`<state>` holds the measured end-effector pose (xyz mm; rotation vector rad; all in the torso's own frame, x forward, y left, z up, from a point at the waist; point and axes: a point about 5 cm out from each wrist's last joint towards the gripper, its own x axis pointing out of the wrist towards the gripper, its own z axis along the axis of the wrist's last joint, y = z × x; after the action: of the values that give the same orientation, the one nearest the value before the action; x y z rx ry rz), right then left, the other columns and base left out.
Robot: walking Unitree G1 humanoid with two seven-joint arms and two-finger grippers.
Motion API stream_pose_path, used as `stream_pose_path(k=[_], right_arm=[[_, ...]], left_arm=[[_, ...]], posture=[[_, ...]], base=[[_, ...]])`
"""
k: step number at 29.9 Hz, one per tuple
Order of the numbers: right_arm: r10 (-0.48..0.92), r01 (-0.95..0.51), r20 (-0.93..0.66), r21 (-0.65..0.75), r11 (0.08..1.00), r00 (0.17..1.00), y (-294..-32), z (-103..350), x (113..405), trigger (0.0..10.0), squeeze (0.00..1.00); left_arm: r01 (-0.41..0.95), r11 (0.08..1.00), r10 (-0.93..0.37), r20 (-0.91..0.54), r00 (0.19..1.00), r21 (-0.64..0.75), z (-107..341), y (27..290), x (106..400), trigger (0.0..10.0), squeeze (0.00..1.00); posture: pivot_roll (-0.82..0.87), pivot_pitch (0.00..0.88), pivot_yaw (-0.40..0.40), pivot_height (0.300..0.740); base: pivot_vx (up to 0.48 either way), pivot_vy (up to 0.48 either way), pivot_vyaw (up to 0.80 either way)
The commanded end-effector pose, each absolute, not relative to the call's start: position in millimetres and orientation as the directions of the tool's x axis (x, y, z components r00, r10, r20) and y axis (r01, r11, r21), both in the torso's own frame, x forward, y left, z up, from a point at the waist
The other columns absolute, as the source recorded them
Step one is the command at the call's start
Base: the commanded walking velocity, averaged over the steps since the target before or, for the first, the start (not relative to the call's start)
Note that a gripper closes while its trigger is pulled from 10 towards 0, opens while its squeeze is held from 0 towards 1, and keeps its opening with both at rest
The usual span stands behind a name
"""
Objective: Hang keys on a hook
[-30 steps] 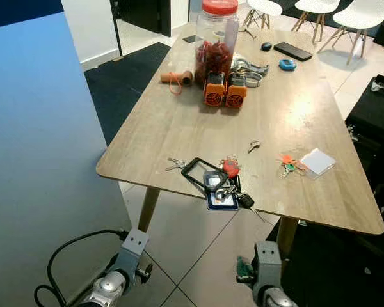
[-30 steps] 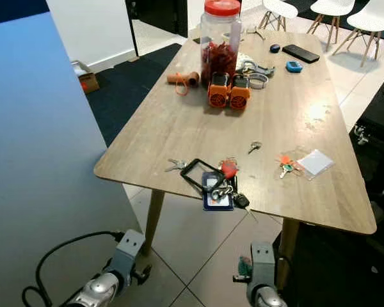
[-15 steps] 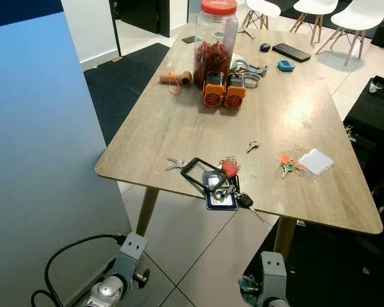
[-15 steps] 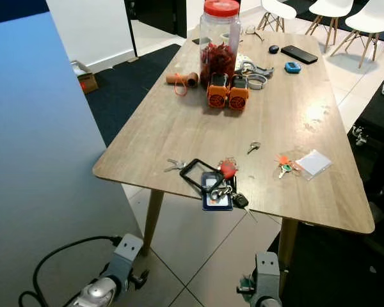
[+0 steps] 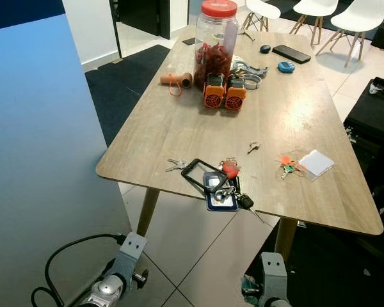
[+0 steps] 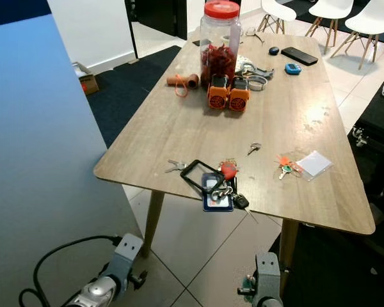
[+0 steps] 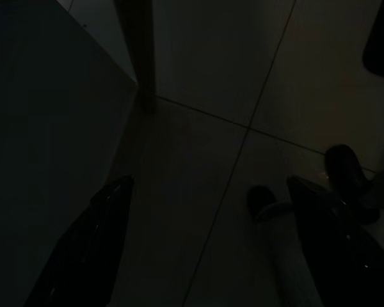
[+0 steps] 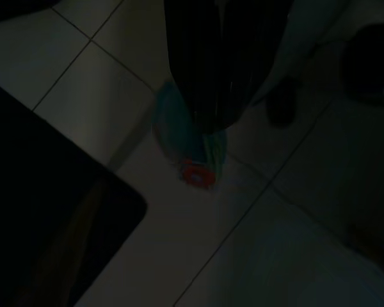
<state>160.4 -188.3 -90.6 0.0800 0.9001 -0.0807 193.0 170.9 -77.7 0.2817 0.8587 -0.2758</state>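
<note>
Hanging low: left end effector point(image 7: 208, 246) spread empty, right end effector point(image 8: 224, 83) clamping teal-tagged keys point(image 8: 189, 144).

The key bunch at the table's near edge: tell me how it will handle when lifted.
The key bunch would probably dangle loosely, being several linked pieces. Its black loop may snag or trail. Lying partly over the table edge, a nudge might drop it.

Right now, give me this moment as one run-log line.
left gripper: open, hanging low over floor | right gripper: shut on green-and-red item | key bunch: on table near front edge | hook: unseen
</note>
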Motion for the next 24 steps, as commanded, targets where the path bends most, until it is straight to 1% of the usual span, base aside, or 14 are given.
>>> stream_pose_path(k=[1,3,4,6,8,11,13,14,17,18,19,20,22,24], right_arm=[[-0.027,0.086,-0.791,0.033,0.996,0.611,-185.9,-91.5,159.1,10.0,0.00],[-0.025,0.073,-0.801,0.023,0.997,0.598,-185.1,-93.0,156.6,10.0,0.00],[-0.019,0.057,-0.807,0.018,0.998,0.590,-184.8,-94.0,154.4,10.0,0.00],[-0.028,0.081,-0.804,0.024,0.996,0.593,-186.3,-93.6,154.9,10.0,0.00],[-0.005,0.123,-0.794,0.088,0.988,0.608,-184.7,-92.5,157.3,10.0,0.00],[0.051,0.115,-0.790,0.153,0.982,0.611,-180.8,-93.5,154.4,10.0,0.00],[0.053,0.123,-0.791,0.161,0.979,0.610,-180.6,-93.8,153.7,10.0,0.00],[0.064,0.105,-0.796,0.158,0.982,0.602,-179.8,-94.7,151.9,10.0,0.00],[0.062,0.075,-0.799,0.133,0.988,0.599,-179.8,-95.0,150.7,10.0,0.00],[0.028,0.092,-0.793,0.105,0.990,0.609,-182.5,-94.0,152.2,10.0,0.00],[0.028,0.092,-0.793,0.105,0.990,0.609,-182.5,-94.0,152.2,10.0,0.00],[0.005,0.081,-0.790,0.069,0.994,0.613,-182.2,-93.8,152.5,10.0,0.00],[0.006,0.053,-0.800,0.046,0.998,0.600,-179.5,-95.4,149.9,10.0,0.00],[0.003,0.068,-0.799,0.055,0.996,0.601,-178.3,-95.5,149.9,10.0,0.00]], left_arm=[[0.337,0.931,-0.101,-0.790,0.605,0.139,-81.2,174.3,186.6,10.0,0.00],[0.331,0.933,-0.093,-0.792,0.604,0.143,-81.4,175.6,186.2,10.0,0.00],[0.328,0.935,-0.092,-0.797,0.597,0.138,-82.2,176.3,184.7,10.0,0.00],[0.346,0.928,-0.100,-0.801,0.591,0.140,-82.6,175.6,184.0,10.0,0.00],[0.344,0.928,-0.097,-0.802,0.589,0.141,-82.8,175.6,183.8,10.0,0.00],[0.331,0.933,-0.087,-0.802,0.590,0.142,-82.6,175.9,184.6,10.0,0.00],[0.333,0.932,-0.086,-0.803,0.589,0.145,-82.6,175.9,184.7,10.0,0.00],[0.330,0.934,-0.086,-0.807,0.584,0.139,-83.1,176.1,183.9,10.0,0.00],[0.347,0.929,-0.101,-0.810,0.577,0.131,-83.7,174.9,182.7,10.0,0.00],[0.363,0.922,-0.107,-0.809,0.578,0.137,-83.5,173.9,183.0,10.0,0.00],[0.363,0.922,-0.107,-0.809,0.578,0.137,-83.5,173.9,183.0,10.0,0.00],[0.323,0.935,-0.081,-0.803,0.591,0.143,-83.2,176.5,183.2,10.0,0.00],[0.291,0.945,-0.057,-0.802,0.595,0.148,-83.4,180.0,182.2,10.0,0.00],[0.304,0.942,-0.068,-0.806,0.588,0.142,-83.6,183.0,180.8,10.0,0.00]], posture=[[0.06,0.004,-0.029,0.740],[0.06,0.004,-0.029,0.740],[0.05,0.011,-0.012,0.740],[0.06,0.006,-0.018,0.740],[0.06,0.007,-0.023,0.740],[0.05,0.004,-0.017,0.740],[0.05,0.011,-0.012,0.740],[0.04,0.011,0.004,0.740],[0.04,0.011,0.004,0.740],[0.04,0.004,-0.015,0.740],[0.04,0.004,-0.015,0.740],[0.06,0.000,-0.026,0.740],[0.06,0.000,-0.015,0.740],[0.06,0.003,-0.001,0.740]], base=[[0.000,0.000,0.00],[0.000,0.000,0.00],[0.000,0.000,0.00],[0.000,0.000,0.00],[0.000,0.000,0.00],[0.000,0.000,0.00],[0.000,0.000,0.00],[0.000,0.000,0.00],[0.000,0.000,0.00],[0.000,0.000,0.00],[0.000,0.000,0.00],[0.000,0.000,0.00],[0.000,0.000,0.00],[0.000,0.000,0.00]])
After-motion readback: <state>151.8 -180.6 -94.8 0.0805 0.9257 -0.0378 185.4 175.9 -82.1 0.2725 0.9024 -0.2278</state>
